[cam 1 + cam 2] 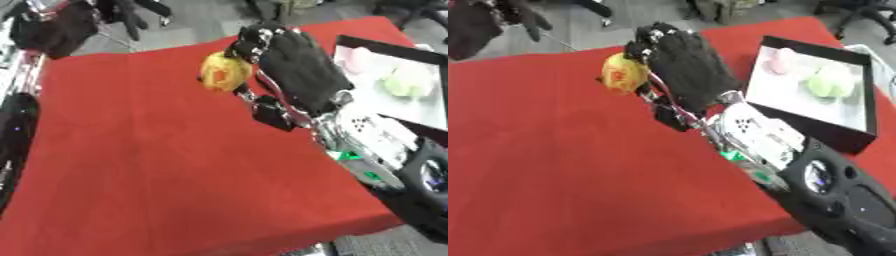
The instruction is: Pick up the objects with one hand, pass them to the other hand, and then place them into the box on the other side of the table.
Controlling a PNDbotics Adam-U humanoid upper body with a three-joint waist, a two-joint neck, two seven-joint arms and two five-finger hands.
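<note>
Forearm housing, silver and black with green lights, fills the near right corner in both eye views, and from there the right arm climbs away across the red tablecloth (175, 165) toward the middle of the table. That long diagonal reach reads as a carry pose: the wrist is raised off the cloth and the back of the right hand (682, 65) faces the camera, so the palm turns away and to the left. Beyond the knuckles the fingers curl over and close on a yellow object (621, 74) with an orange or red patch; it sits at the hand's left edge, held clear of the cloth rather than resting on it, though exactly where the thumb meets it is hidden behind the hand. Holding the thing out to the left side looks like part of carrying it to the box on the right, and the left hand appears in both views. To the right of the arm, near the table's right edge, stands the black-rimmed box (866, 131) with a pale floor; a pink thing (780, 59) and a light green thing (830, 82) already lie inside it, apart from each other. Past the far edge of the table there are only dark shapes and grey floor.
</note>
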